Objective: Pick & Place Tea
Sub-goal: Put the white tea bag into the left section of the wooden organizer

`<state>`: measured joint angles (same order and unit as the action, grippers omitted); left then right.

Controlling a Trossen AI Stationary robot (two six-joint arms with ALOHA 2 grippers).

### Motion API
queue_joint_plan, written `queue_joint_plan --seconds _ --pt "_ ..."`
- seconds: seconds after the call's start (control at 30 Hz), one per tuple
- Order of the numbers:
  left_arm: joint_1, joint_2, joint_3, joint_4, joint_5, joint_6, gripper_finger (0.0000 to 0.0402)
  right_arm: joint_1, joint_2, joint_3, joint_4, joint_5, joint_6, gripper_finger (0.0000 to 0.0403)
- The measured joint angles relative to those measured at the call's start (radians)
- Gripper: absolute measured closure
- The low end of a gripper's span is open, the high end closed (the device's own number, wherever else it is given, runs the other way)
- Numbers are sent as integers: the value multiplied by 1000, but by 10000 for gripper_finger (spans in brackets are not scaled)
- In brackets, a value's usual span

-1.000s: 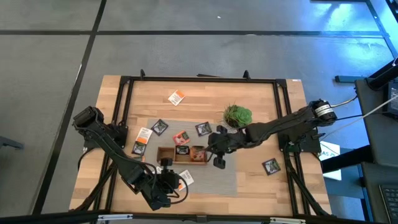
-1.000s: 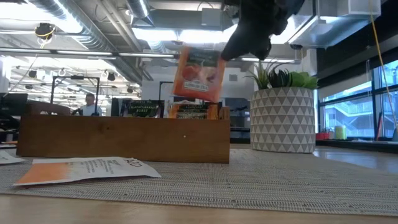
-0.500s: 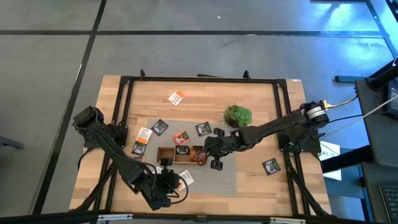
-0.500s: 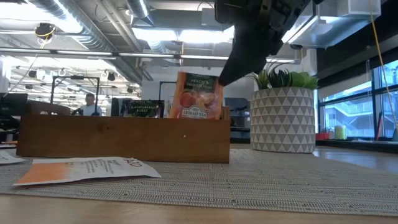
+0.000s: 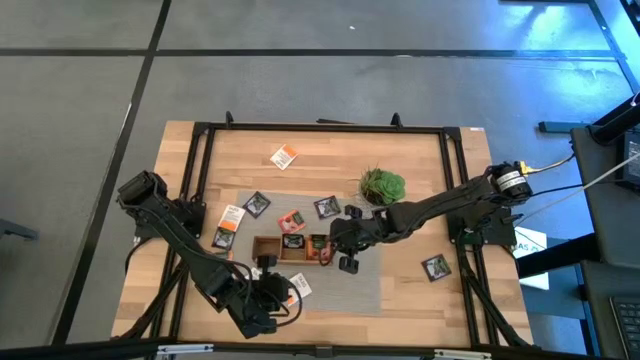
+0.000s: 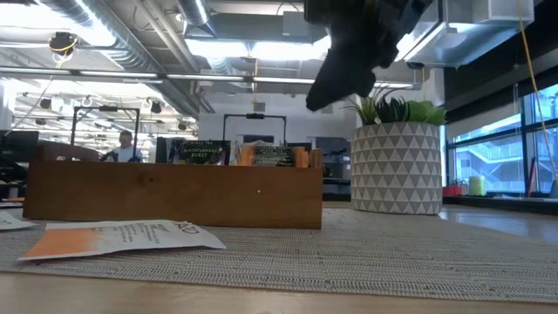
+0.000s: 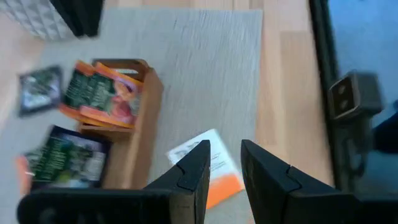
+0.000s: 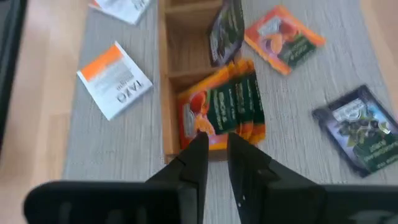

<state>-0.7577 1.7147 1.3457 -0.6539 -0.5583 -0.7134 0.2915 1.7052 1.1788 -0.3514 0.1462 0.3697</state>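
A long wooden tray (image 5: 262, 240) lies on a grey mat. Red-orange tea sachets (image 8: 217, 106) stand in its right end compartment, and their tops (image 6: 272, 157) peek over the tray wall. A dark sachet (image 8: 225, 31) leans in the middle compartment. My right gripper (image 8: 217, 140) hovers just above the red-orange sachets, its fingers a little apart and empty. My left gripper (image 7: 225, 152) waits near the table's near edge above a white-and-orange sachet (image 7: 202, 165), slightly open.
Loose sachets lie flat around the tray: white-and-orange ones (image 5: 285, 156) (image 5: 230, 215), dark ones (image 5: 257, 204) (image 5: 326, 207) (image 5: 435, 266), a red-orange one (image 5: 291, 220). A potted plant (image 5: 382, 185) stands just beyond the right arm. The tray's left compartment (image 5: 265, 249) holds nothing.
My right gripper lowered a red-orange sachet into the tray's right compartment, then let it go. The sachet, hanging high above the tray a second ago, now stands in the compartment with the others.
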Motion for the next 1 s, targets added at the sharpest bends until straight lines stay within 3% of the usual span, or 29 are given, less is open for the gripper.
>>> queue_joint_plan --seconds 0.1,0.27,0.47,0.73,1.0 --pt "-12 32 0 6 28 -95 315 75 0 -20 71 92 47 339" --pt "-45 117 0 9 34 -314 315 190 8 -127 356 256 122 339" --pt "-56 229 -1 7 40 -492 315 225 11 -203 643 224 125 338" --pt "-52 284 -1 4 20 -577 316 224 83 -205 701 209 162 338" --pt "-47 297 0 4 16 -597 315 208 228 -175 807 114 203 332"
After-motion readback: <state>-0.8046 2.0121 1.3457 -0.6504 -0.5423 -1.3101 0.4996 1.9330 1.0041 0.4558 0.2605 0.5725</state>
